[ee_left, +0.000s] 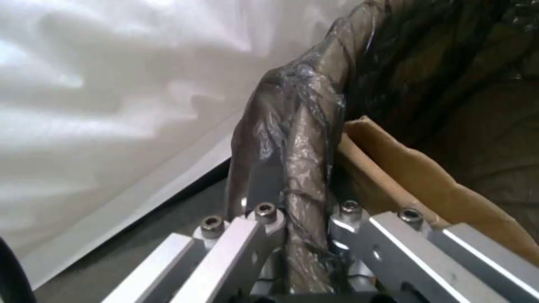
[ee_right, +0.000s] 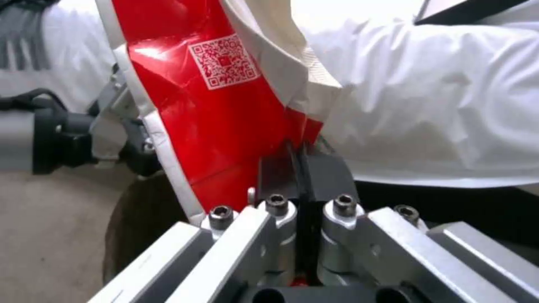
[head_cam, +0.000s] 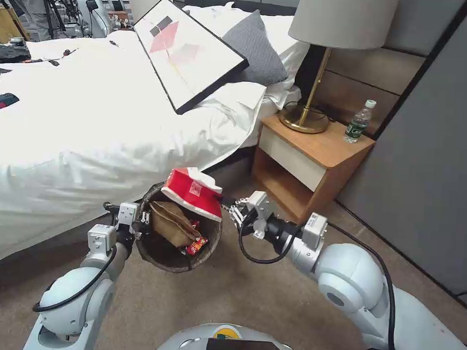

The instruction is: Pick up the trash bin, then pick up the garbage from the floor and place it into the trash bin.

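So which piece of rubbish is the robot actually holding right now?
The big red-and-white packet, pinched at its edge by the right gripper over the trash bin. The brown paper bag and small red wrapper lie loose inside the bin, which the left gripper holds by its rim.

Left arm raised, elbow bent, forearm reaching forward; left gripper clamped with fingers pinched. Right arm bent across toward centre, wrist level; right gripper with pads pressed together (no visible gap).
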Tool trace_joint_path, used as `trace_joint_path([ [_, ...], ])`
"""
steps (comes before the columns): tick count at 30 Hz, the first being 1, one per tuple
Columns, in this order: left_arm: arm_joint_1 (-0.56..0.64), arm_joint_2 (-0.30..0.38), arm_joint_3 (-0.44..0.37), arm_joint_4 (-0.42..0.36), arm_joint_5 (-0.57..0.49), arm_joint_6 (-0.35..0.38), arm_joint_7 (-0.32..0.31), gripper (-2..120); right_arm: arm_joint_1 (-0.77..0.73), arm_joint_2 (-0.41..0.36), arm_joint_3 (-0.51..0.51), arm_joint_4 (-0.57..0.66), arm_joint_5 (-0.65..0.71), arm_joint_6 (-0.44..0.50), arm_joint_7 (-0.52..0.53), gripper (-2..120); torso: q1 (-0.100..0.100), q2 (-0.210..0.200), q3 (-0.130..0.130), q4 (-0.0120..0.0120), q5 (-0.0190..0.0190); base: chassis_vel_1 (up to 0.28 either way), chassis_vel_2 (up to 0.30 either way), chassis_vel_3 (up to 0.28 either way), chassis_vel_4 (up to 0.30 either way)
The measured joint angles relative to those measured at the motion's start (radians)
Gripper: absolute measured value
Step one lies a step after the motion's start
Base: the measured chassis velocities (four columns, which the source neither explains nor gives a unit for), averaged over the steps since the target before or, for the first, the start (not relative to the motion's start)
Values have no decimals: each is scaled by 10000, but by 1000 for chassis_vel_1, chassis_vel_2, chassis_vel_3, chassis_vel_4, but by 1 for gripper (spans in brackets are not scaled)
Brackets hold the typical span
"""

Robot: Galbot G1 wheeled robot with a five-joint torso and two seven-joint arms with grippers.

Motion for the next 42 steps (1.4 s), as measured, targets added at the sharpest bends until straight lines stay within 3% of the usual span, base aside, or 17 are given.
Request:
trace_joint_path([
  [17,-75,25,21,19,-6,34,-4,3,1033,44,-1763,-654,-195,-162,157,0,0,0,0,1,-1,0,0,0,0],
  [42,-186,44,-9,46,-84,47,-16,3,1053,430,-2287,-1357,-571,-290,256,0,0,0,0,0,0,0,0,0,0],
])
